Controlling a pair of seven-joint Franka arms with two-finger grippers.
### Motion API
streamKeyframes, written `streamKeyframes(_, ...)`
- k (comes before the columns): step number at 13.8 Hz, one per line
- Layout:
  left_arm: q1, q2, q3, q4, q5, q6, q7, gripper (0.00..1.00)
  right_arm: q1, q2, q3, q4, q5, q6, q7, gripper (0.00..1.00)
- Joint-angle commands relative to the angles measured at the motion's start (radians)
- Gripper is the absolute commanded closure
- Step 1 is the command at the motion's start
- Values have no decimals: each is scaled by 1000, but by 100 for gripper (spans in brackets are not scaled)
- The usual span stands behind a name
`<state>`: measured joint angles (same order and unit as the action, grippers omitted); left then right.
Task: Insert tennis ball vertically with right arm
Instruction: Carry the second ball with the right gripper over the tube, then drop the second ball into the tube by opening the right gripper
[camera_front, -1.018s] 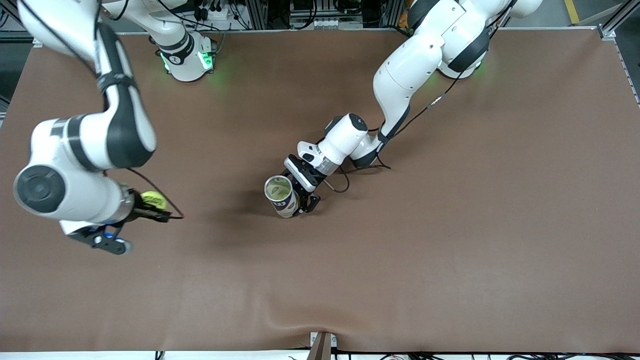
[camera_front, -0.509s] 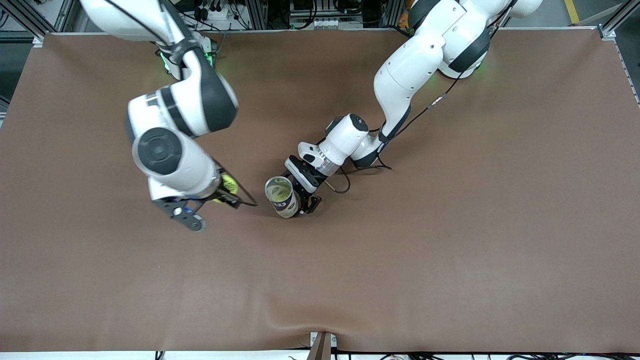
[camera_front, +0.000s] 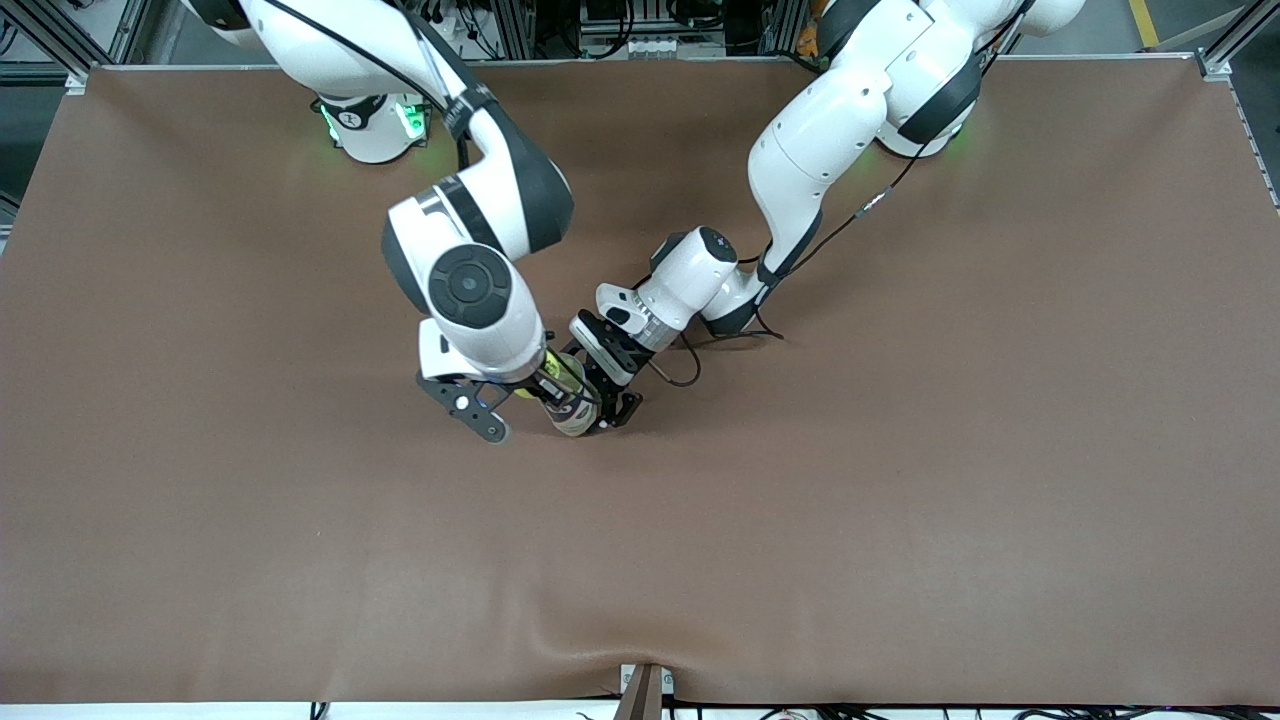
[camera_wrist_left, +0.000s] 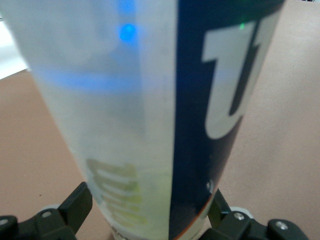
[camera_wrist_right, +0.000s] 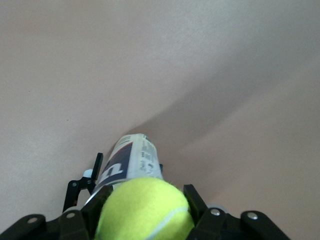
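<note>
A yellow-green tennis ball (camera_wrist_right: 145, 212) is held in my right gripper (camera_wrist_right: 144, 207), which is shut on it. In the front view the right gripper (camera_front: 543, 385) hangs right over the open top of an upright white and dark blue tennis ball can (camera_front: 573, 417), and only a sliver of the ball (camera_front: 549, 364) shows under the wrist. My left gripper (camera_front: 603, 398) is open around the can's side, and the can stands on the table. The can fills the left wrist view (camera_wrist_left: 150, 115), between the left gripper's (camera_wrist_left: 149, 220) fingers. The can also shows in the right wrist view (camera_wrist_right: 131, 157), just under the ball.
The brown table mat (camera_front: 900, 450) lies all around the can. The left arm's forearm (camera_front: 690, 275) reaches to the can from the left arm's end. A black finger of the left gripper (camera_wrist_right: 80, 186) shows beside the can in the right wrist view.
My right arm has swung with the ball from the right arm's end of the table to over the can. The left arm and the can have not moved.
</note>
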<state>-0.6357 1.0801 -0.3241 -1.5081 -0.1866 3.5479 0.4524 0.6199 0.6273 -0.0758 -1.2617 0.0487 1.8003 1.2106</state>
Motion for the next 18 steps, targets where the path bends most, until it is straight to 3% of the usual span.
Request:
streamKeyframes(1,10,-34,-6,-40,-7,3,-4,0,9,12,-10,22,19,2,34,100)
streamKeyframes(3,10,-34,-6,-41,-7,3,-4,0,11,12,-10,22,19,2,34,100)
streamKeyframes(4,10,-34,-6,-41,-7,3,-6,0,9,12,-10,22,20,2,32,94)
streamKeyframes(5,8,-34,-6,-41,-7,3,-6,0,8,12,-10,22,20,5,32,62)
streamKeyframes(6,10,-34,-6,-40,-7,3,-6,0,8,12,-10,22,25,7,33,11)
streamKeyframes(7,10,-34,-6,-38,-7,3,-6,0,12,12,-10,22,23,7,50,0)
streamKeyframes(18,16,-34,-6,-41,-5,3,-4,0,-8,-46,-12,31,36,-47,60,0)
